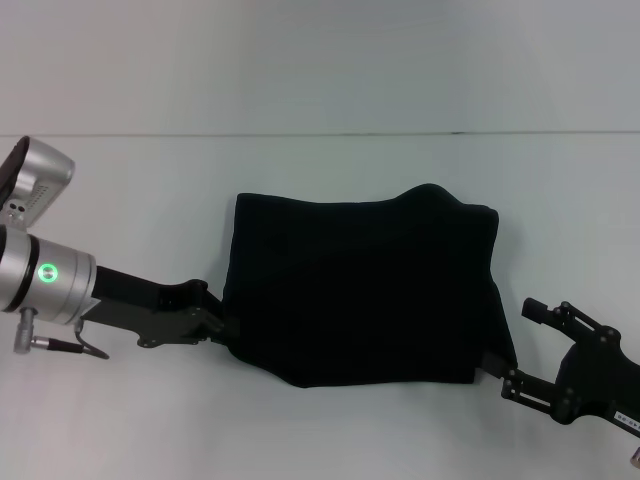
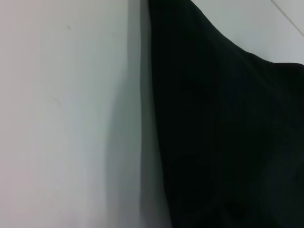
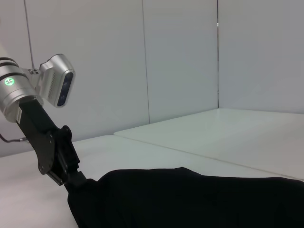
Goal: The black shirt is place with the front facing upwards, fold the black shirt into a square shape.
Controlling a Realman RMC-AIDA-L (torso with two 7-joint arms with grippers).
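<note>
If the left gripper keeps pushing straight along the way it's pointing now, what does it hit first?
The black shirt. The left gripper points toward the robot's right and already sits at the shirt's left edge, so it likely meets cloth at once, though the contact itself is hidden.

Black shirt (image 3: 190,197) heaped on white table (image 3: 228,137); left pincer (image 3: 71,176) at its edge.
</note>
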